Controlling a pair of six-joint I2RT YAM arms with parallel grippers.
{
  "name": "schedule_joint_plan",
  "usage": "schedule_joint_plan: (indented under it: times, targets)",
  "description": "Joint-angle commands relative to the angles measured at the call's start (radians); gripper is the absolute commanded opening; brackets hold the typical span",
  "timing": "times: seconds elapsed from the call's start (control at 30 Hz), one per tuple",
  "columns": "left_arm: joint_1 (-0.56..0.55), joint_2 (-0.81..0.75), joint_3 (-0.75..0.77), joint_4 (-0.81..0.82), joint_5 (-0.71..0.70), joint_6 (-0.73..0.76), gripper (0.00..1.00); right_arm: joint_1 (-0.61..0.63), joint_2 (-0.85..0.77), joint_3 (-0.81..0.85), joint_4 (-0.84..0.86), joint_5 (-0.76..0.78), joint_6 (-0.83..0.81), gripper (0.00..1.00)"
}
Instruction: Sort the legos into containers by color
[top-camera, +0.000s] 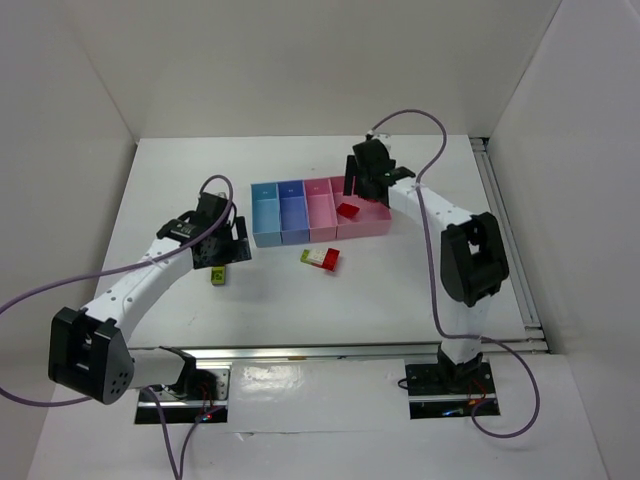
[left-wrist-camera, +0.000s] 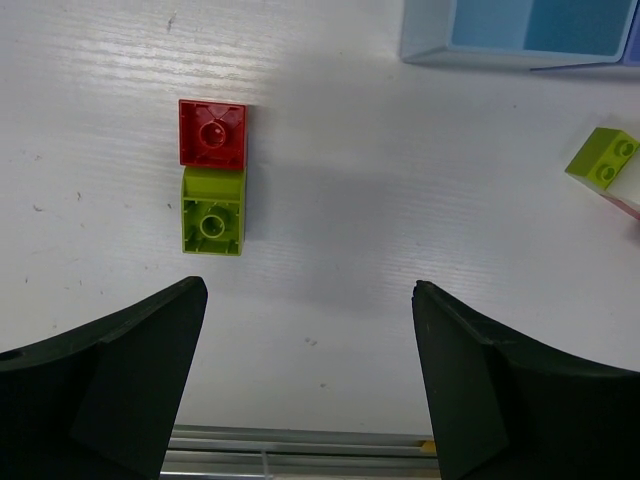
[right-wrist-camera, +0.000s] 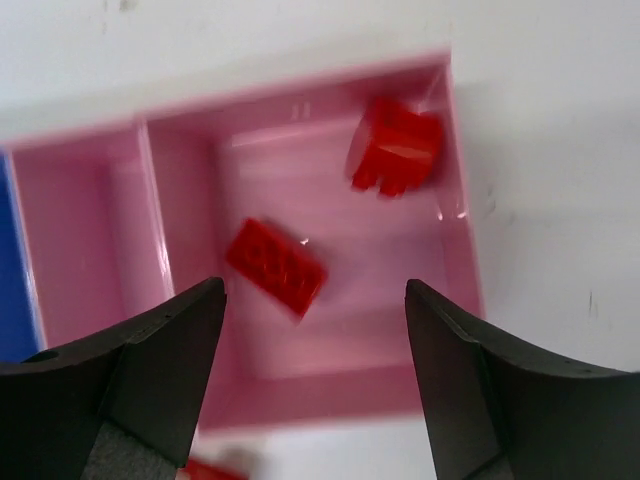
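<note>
From above, the left gripper (top-camera: 218, 252) hangs just beside a green brick (top-camera: 217, 276), and the right gripper (top-camera: 360, 185) hangs over the wide pink bin (top-camera: 375, 228). Left wrist: the fingers are spread and empty, and a red brick (left-wrist-camera: 212, 133), hidden from above, touches the green one just ahead of the left finger. Right wrist: the fingers are apart and empty, with two blurred red blocks (right-wrist-camera: 392, 145) in the bin beyond them.

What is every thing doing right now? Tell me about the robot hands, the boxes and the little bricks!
Left gripper, open, above the table.
Right gripper, open, over the wide pink bin.
Two red bricks, lying in that bin.
Light blue bin, looks empty.
Darker blue bin, looks empty.
Loose red brick, on the table, touching the green brick.
</note>
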Motion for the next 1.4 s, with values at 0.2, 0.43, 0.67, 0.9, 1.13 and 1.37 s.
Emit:
schedule_joint_plan:
  times: [0.2,0.43,0.67,0.9,1.13,1.37]
  targets:
    - [0.013,-0.029,0.008,-0.009,-0.009,0.003,0.94,0.206,-0.361,-0.405,0.035,-0.058,0.103,0.81]
    - [0.013,-0.045,0.019,-0.009,-0.020,-0.020,0.94,0.348,-0.380,-0.558,0.099,0.034,0.379,0.85]
    - [0.013,-0.078,0.020,0.002,-0.020,-0.020,0.94,0.379,-0.243,-0.502,0.148,-0.001,0.365,0.85]
    - [0.013,-0.044,0.011,0.002,0.000,-0.020,0.94,0.399,-0.160,-0.453,0.136,0.025,0.365,0.76]
    - [0.013,-0.044,0.002,0.002,0.000,-0.020,0.94,0.408,-0.171,-0.453,0.118,0.075,0.384,0.40]
    - [0.003,-0.056,0.020,0.036,0.117,0.055,0.94,0.408,-0.297,-0.480,0.084,0.048,0.303,0.20]
